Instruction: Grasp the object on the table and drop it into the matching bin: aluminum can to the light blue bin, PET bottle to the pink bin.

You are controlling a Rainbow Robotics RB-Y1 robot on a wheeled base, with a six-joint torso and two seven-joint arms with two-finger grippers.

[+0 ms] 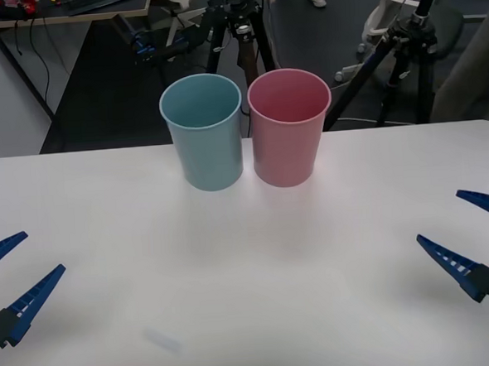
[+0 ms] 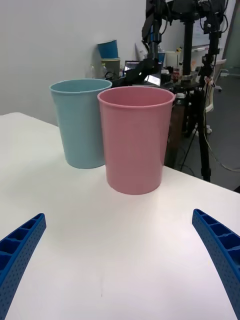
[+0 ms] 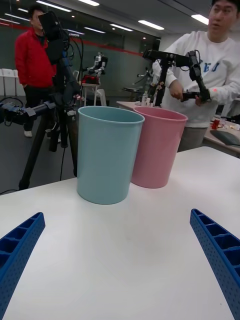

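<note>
Both my grippers sit spread wide, left gripper (image 1: pixel 7 264) lower left, right gripper (image 1: pixel 468 234) lower right, grasping nothing. Blue bin (image 1: pixel 203 132) and pink bin (image 1: pixel 290 127) stand touching, top centre of the table (image 1: pixel 249 266).

Your left gripper (image 1: pixel 5 280) is cut off by the left edge of the front view, and your right gripper (image 1: pixel 472 239) by the right edge, so only the spread blue fingers show. Low and left of centre on the table (image 1: pixel 253 315), a faint blurred smudge (image 1: pixel 163 341) can't be made out. The inside bottoms of the light blue bin (image 1: pixel 204 136) and pink bin (image 1: pixel 289 130) stay hidden.
</note>
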